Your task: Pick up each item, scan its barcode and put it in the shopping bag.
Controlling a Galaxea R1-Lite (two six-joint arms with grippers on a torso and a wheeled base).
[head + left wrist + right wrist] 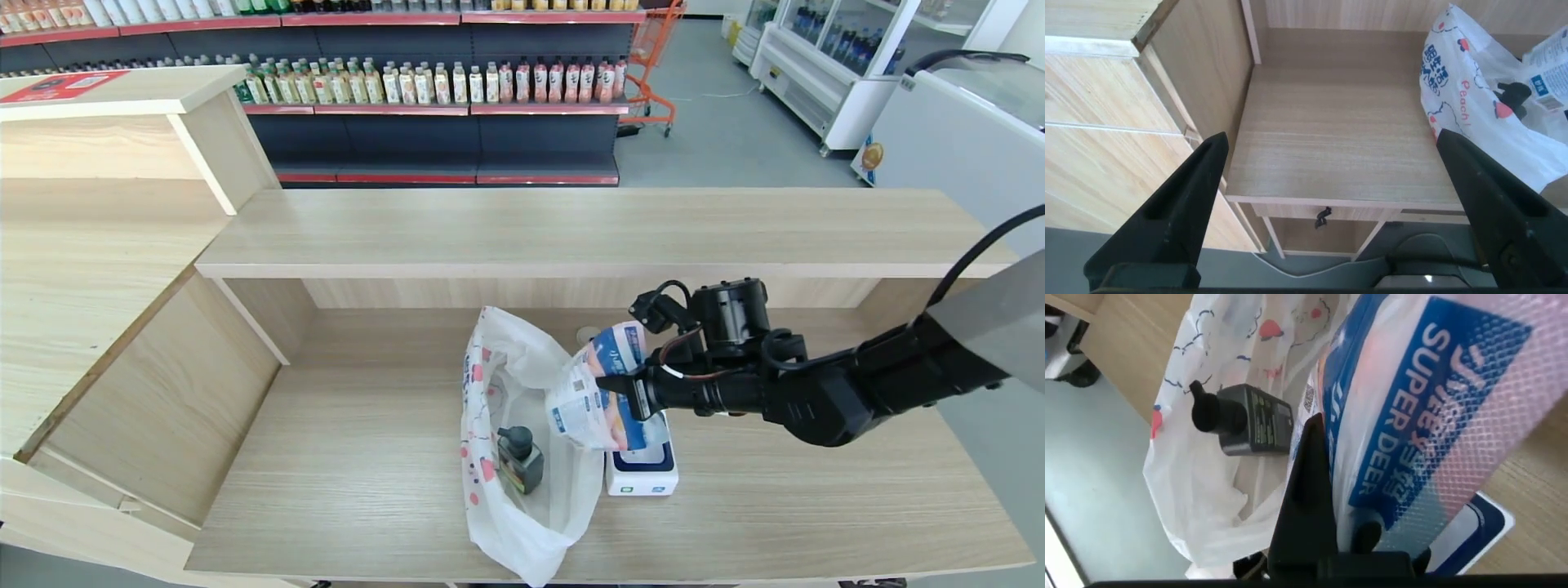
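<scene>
Above the scanner (645, 475), the right pincer (604, 384) pinched a blue-printed packet (581, 404) beside the shopping bag (522, 363); the left pincer (1333, 140) stood spread.

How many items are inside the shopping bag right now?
1: a dark bottle lying in the open bag. The packet is in the right gripper over the scanner, not bagged. Bag folds may hide more.

Right end effector (609, 383) clamps a packet (576, 405); left end effector (1333, 147) gapes.
</scene>
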